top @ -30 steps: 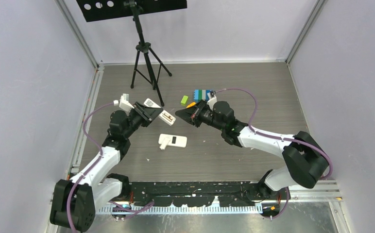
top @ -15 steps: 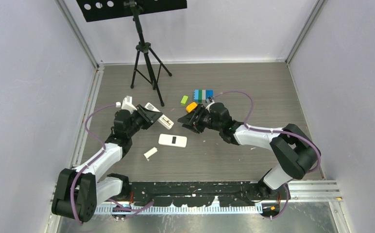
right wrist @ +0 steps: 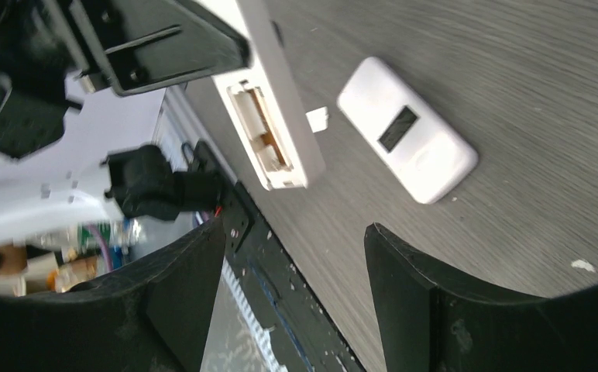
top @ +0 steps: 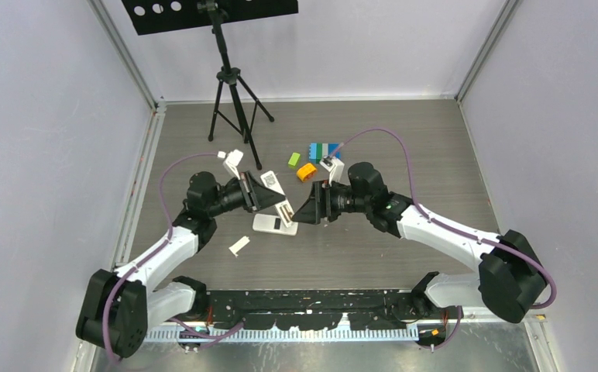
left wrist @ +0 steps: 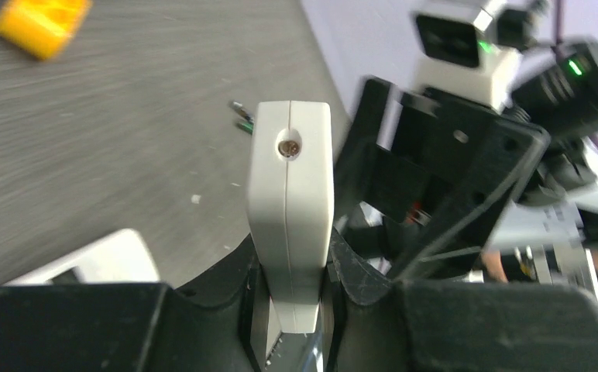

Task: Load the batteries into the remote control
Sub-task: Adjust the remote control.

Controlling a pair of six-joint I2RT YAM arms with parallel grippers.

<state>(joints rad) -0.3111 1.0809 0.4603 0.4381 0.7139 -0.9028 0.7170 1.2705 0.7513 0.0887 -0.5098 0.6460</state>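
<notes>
My left gripper (top: 263,197) (left wrist: 290,306) is shut on a white remote control (top: 279,200) (left wrist: 290,186) (right wrist: 271,116) and holds it tilted above the table. Its battery compartment (right wrist: 256,132) lies open, facing my right gripper. My right gripper (top: 310,211) (right wrist: 292,267) stands open just right of that remote, with nothing between its fingers. Two slim dark batteries (left wrist: 240,120) lie on the table beyond the remote in the left wrist view. I cannot tell whether a battery sits inside the compartment.
A second white remote (top: 274,225) (right wrist: 407,139) lies flat under the grippers, and a small white cover piece (top: 239,245) (right wrist: 317,118) lies to its front left. Green (top: 293,160), orange (top: 305,171) (left wrist: 40,19) and blue-green (top: 324,149) blocks sit behind. A black tripod (top: 234,101) stands at the back.
My right gripper has opened and moved back and down, up to the held remote. My left gripper has carried the remote to the right, over the flat remote. The cover piece now lies apart.
</notes>
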